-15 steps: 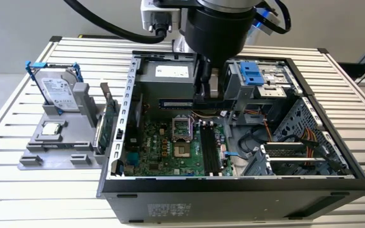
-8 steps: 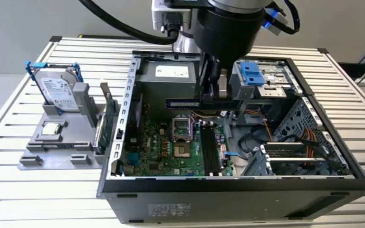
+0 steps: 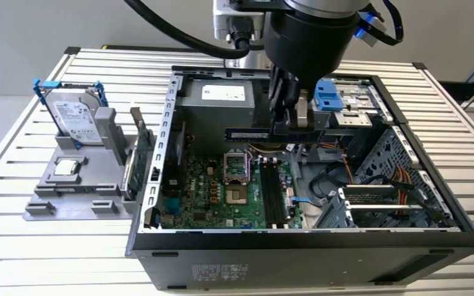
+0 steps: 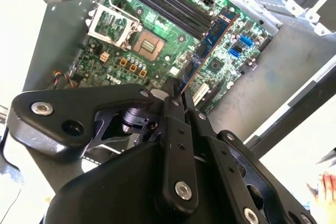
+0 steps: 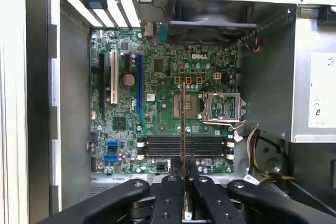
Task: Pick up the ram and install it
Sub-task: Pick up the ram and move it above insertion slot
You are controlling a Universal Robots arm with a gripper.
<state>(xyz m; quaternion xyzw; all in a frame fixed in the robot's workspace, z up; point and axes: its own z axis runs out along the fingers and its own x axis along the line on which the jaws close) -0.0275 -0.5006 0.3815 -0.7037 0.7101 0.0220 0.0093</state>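
Claw is clamped shut on one end of the ram, hanging inside the open case above the motherboard. Exterior view, left to right: parts fixture with the hard drive on the counter out at 9 o'clock, well apart; then the ram, then the claw, then loose cables at 4 o'clock.

Step in hand, my read: bringing the stick to the ram slots. To do it well: stick lies roughly crosswise to the slots right now, so it wants turning until it runs along them before any descent. Match the notch, come down square, press evenly on both ends, no racking. Keep clear of those cables.

Ram vs claw: it juts level toward 9 o'clock from the claw, held near its end, not mid-length. Slots sit at 6 o'clock of the claw, lower, nothing touching yet. Second wrist view: ram runs straight out from the claw over the board. First wrist view: ram shows edge-on.
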